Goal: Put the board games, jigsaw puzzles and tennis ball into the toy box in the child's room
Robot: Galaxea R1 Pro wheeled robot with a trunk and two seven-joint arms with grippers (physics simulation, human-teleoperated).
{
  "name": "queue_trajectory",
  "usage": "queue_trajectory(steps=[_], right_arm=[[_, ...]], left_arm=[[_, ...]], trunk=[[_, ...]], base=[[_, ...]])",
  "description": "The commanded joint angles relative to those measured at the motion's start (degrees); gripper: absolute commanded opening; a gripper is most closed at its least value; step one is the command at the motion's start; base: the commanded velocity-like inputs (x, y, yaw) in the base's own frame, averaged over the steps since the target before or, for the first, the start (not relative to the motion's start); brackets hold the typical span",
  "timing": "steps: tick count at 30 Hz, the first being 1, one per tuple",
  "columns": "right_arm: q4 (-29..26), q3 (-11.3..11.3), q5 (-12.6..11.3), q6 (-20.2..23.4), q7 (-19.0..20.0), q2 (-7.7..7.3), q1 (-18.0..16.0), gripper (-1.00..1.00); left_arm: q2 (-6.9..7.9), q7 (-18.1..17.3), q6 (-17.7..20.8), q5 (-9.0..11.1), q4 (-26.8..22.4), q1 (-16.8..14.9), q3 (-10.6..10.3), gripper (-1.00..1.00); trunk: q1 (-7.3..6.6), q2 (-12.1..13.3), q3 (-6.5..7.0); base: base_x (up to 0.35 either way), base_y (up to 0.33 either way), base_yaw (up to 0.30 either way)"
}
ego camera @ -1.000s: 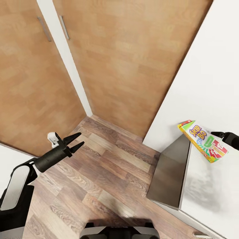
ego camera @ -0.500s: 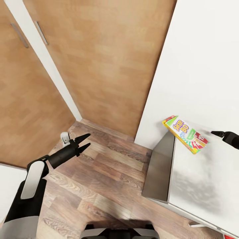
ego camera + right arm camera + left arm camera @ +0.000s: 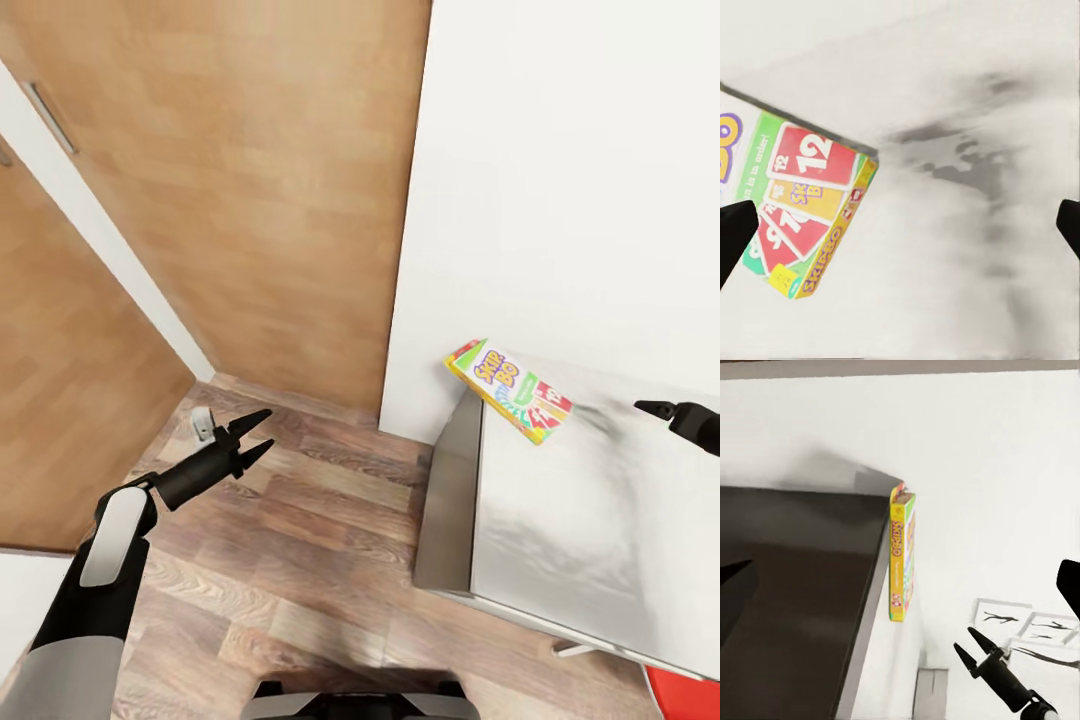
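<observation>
Bright, even light; smudgy grey shadows.

The white counter (image 3: 560, 530) is lying mostly bare, offering open passage across its top. The Skip-Bo box (image 3: 510, 391) is sitting flat at the far corner, close against the white wall (image 3: 560, 180) that is blocking the back. The wooden doors (image 3: 230, 170) are closing off the far side of the open floor (image 3: 300, 540).
</observation>
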Motion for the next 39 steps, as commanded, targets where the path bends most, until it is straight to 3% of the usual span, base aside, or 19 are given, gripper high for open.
queue_trajectory(steps=[1, 6, 7, 13, 18, 23, 34, 39], right_arm=[[-0.2, -0.1, -0.6, 0.2, -0.6, 0.04, 0.0, 1.00], [-0.8, -0.3, -0.6, 0.2, -0.6, 0.15, 0.3, 1.00], [-0.8, -0.3, -0.6, 0.2, -0.6, 0.15, 0.3, 1.00], [-2.8, -0.4, -0.6, 0.2, -0.6, 0.28, 0.7, 1.00], [-4.4, -0.4, -0.7, 0.2, -0.6, 0.34, 1.3, 1.00], [-5.3, -0.4, -0.8, 0.2, -0.5, 0.32, 1.5, 1.00], [-5.8, -0.5, -1.0, 0.2, -0.5, 0.08, 1.6, 1.00], [-5.8, -0.4, -1.2, 0.2, -0.5, 0.08, 1.6, 1.00]], left_arm=[[0.13, -1.8, 0.2, -0.4, 1.0, -0.3, 0.1, 1.00], [1.22, -8.3, -0.1, -1.2, 3.2, -0.9, 0.0, 1.00], [1.22, -8.3, -0.1, -1.2, 3.2, -0.9, 0.0, 1.00], [4.33, -14.1, -1.0, -3.8, 5.4, -1.0, 0.0, 1.00], [5.86, -17.7, -3.1, -5.3, 7.9, -1.0, -0.1, 1.00], [6.46, -19.8, -4.5, -6.0, 8.8, -1.0, -0.2, 1.00], [6.62, -20.6, -5.5, -6.6, 7.9, -1.0, -0.3, 1.00], [6.47, -20.3, -5.6, -8.6, 7.6, -0.9, -0.2, 1.00]], trunk=[[0.03, -0.1, -0.02], [0.03, -0.1, 0.23], [0.03, -0.1, 0.28], [0.03, -0.1, 0.58], [0.03, -0.1, 0.82], [0.03, -0.1, 1.06], [0.03, -0.1, 1.54], [0.03, -0.1, 1.75]], base=[[0.000, 0.000, -0.251], [0.000, 0.000, -0.251], [0.000, 0.000, -0.251], [0.000, 0.000, -0.251], [0.000, 0.000, -0.251], [0.000, 0.000, -0.254], [0.000, 0.000, -0.256], [0.000, 0.000, -0.258]])
